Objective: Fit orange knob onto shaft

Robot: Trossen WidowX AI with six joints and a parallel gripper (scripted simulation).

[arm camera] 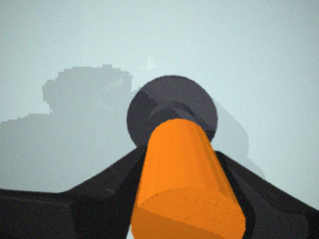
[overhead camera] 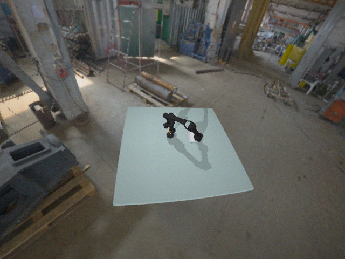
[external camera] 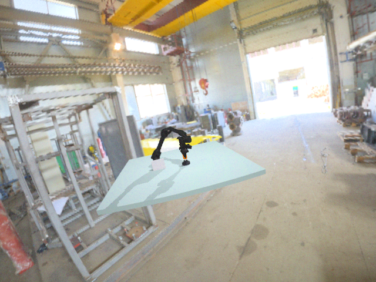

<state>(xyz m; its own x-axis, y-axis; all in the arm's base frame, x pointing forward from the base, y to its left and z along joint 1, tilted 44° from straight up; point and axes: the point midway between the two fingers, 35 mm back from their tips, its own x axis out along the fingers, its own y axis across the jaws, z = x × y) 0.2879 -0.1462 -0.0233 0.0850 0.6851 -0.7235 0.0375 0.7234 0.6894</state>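
The orange knob [overhead camera: 169, 130] [external camera: 184, 157] [arm camera: 181, 169] is long and roughly upright. My gripper [overhead camera: 170, 129] [external camera: 184, 155] [arm camera: 178, 153] is shut on it, one dark finger on each side in the wrist view. The dark round pedestal [overhead camera: 170, 135] [external camera: 185, 163] [arm camera: 171, 89] stands on the table directly below the knob. In the wrist view the knob's far end overlaps the pedestal's middle. The silver shaft and the knob's hole are hidden, and I cannot tell whether the knob touches the pedestal or how the flats line up.
The pale green table [overhead camera: 156, 172] [external camera: 212, 178] carries everything. A whitish block [overhead camera: 192, 137] [external camera: 158, 164] stands by the arm's base, away from the pedestal. The arm's links arch over the table between base and gripper, and shadows lie across the top.
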